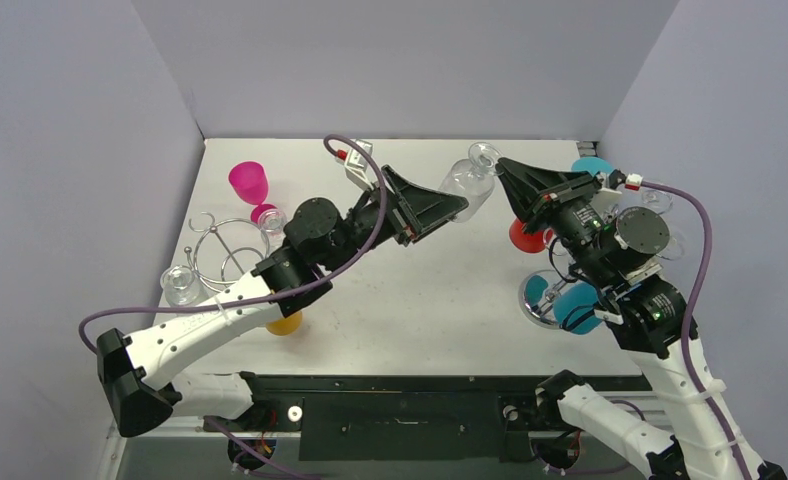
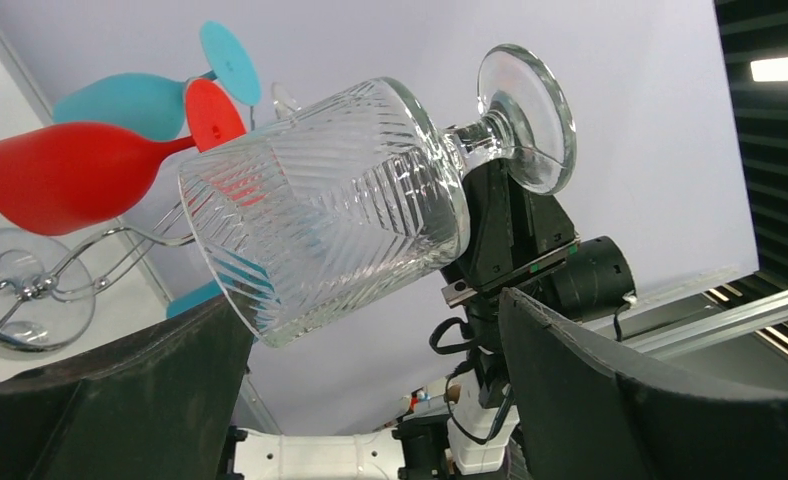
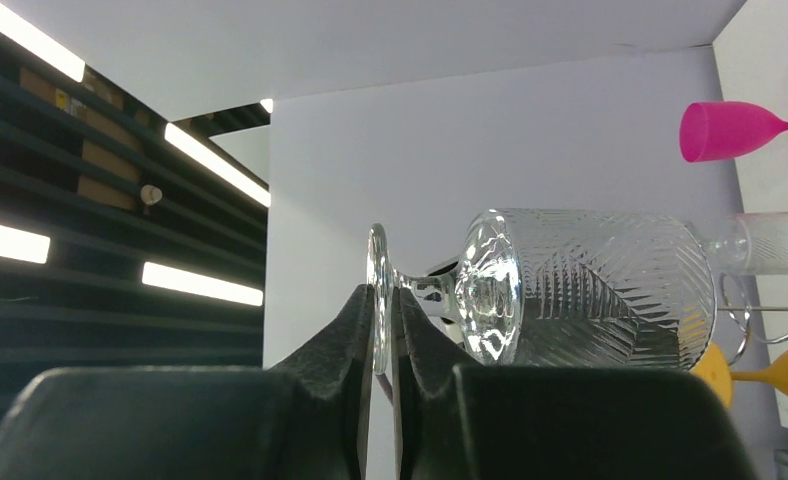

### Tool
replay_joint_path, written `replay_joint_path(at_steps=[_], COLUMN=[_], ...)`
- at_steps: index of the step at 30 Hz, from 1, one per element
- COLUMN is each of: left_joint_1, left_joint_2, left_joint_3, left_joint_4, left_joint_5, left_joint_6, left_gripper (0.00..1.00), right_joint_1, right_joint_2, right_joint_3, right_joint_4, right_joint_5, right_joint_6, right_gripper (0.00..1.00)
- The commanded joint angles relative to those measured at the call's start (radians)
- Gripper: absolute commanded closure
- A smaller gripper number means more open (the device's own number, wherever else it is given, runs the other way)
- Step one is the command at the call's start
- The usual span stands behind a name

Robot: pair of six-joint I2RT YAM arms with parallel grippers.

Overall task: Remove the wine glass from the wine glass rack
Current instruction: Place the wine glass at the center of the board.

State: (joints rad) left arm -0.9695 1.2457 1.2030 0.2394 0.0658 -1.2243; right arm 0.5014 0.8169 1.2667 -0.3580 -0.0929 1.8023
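Top external, reading from the left: shows the left gripper with jaws spread wide about the bowl of the wine glass, not closed on it. Hangs upside down in mid-air between the two arms, clear of the wine glass rack, pinched only by its foot disc in the shut fingers of the right gripper. Looks thick-walled, cut-patterned and rigid; probably heavyish, slick and breakable. Better to clasp across the ribbed bowl or the stem than to trust the thin foot rim. Bears no readable brand, label or writing.
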Motion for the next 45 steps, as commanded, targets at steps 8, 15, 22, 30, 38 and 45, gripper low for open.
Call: replay_joint_path(at_steps=[8, 15, 22, 30, 38, 45], left_joint_1=[0.009, 0.009, 0.008, 0.006, 0.006, 0.007], left_joint_2=[-0.066, -0.052, -0.023, -0.005, -0.010, 0.011], left_joint_3=[-0.059, -0.033, 0.026, 0.070, 0.185, 0.366], left_joint_4=[0.367, 0.464, 0.499, 0.440, 0.067, -0.400], left_joint_5=[-0.006, -0.006, 0.016, 0.037, -0.030, -0.239], left_joint_6=[-0.034, -0.007, 0.045, 0.091, 0.232, 0.416], left_gripper=[0.32, 0.46, 0.67, 0.95, 1.00, 1.00], right_joint_1=[0.014, 0.014, 0.013, -0.001, -0.087, -0.095], right_joint_2=[-0.002, 0.010, 0.017, 0.014, 0.006, -0.003], right_joint_3=[-0.048, -0.094, -0.126, -0.133, 0.042, 0.235], right_joint_4=[0.312, 0.410, 0.456, 0.402, 0.030, -0.272], right_joint_5=[-0.015, -0.054, -0.085, -0.113, -0.071, 0.155], right_joint_6=[0.102, 0.143, 0.164, 0.083, -0.269, -0.584], right_gripper=[1.00, 1.00, 1.00, 1.00, 0.93, 0.38])
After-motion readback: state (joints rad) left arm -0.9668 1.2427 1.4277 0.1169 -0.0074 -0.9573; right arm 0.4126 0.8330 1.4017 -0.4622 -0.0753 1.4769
